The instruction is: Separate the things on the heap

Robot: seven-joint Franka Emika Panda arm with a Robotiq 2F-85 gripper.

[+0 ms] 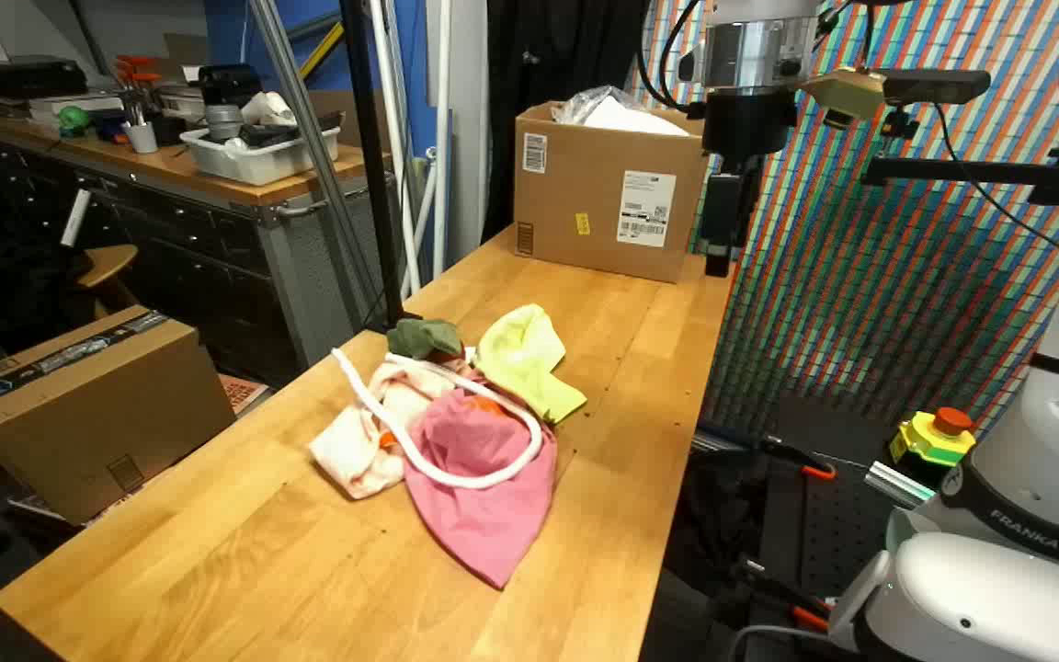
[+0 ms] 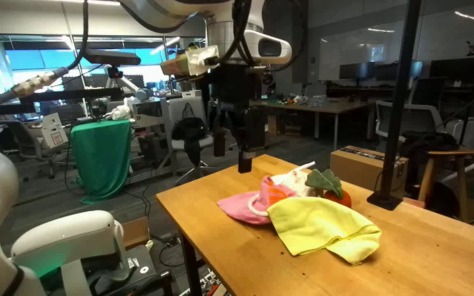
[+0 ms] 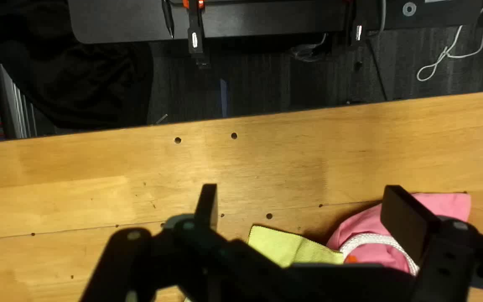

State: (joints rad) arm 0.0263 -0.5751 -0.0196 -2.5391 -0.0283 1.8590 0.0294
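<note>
The heap lies on the wooden table. Its pink cloth [image 1: 483,529] spreads toward the viewer, with a thin white cord [image 1: 474,481] looped over it. Beside it sits the cream cloth with reddish marks [image 1: 350,455]. A yellow-green cloth [image 2: 323,226] is folded at the heap's other side, partly against the pink one. The red ball [image 2: 341,199] carries green leaves [image 2: 323,181] and is mostly hidden in an exterior view. My gripper [image 3: 301,195] hangs above the table, apart from the heap. Its fingers stand wide with nothing between them; pink cloth shows below one finger [image 3: 407,222].
A tall brown cardboard box [image 1: 594,198] with plastic inside stands at a table end, near the gripper in that view. A black post [image 2: 397,123] rises at the table edge by the heap. Another box [image 1: 102,414] rests off the table, lower down.
</note>
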